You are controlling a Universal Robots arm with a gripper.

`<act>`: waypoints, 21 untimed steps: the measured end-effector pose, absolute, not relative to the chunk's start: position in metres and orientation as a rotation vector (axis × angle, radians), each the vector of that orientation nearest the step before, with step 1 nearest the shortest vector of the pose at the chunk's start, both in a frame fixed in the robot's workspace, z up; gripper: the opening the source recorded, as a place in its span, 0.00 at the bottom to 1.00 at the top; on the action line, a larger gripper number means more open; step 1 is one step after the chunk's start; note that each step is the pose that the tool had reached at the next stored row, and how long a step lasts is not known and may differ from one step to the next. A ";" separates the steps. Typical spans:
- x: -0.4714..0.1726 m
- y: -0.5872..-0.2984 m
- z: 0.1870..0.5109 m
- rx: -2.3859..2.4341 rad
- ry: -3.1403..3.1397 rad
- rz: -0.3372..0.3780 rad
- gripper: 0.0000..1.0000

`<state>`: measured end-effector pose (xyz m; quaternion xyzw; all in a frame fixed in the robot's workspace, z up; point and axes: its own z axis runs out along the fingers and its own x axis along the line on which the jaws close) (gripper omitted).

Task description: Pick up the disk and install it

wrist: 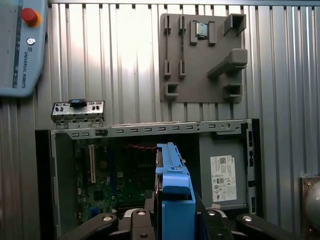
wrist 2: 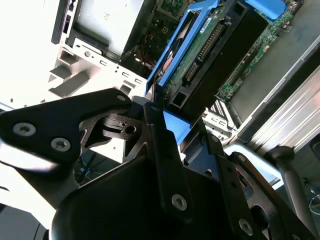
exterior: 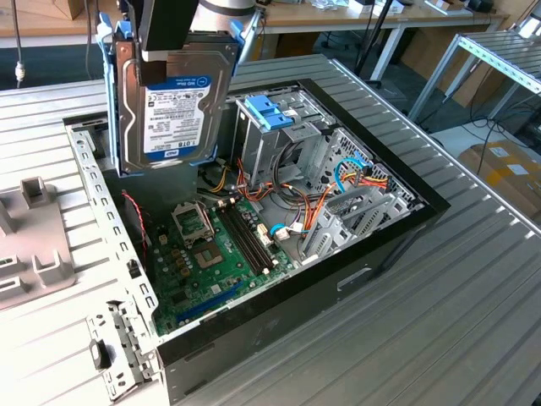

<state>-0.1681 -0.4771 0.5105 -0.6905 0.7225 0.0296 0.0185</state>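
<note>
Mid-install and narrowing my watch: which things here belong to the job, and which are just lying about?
Job: the disk, held upright in the gripper; open computer case; blue-handled drive cage.
Lying about: grey fixture plate; teach pendant; small metal bracket; cardboard box.

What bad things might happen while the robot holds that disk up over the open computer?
1. The disk hangs upright, pinched at its top edge by the jaws. If it slips, it could drop into the open case and hit the green motherboard.
2. Orange and red cables lie loose beside the metal cage. The disk might snag them on its way in.
</note>
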 end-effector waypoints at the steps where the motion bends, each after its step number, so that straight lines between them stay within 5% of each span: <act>1: -0.168 -0.477 0.510 -2.144 2.243 0.092 0.37; 21: -0.157 -0.508 0.506 -2.144 2.243 0.092 0.37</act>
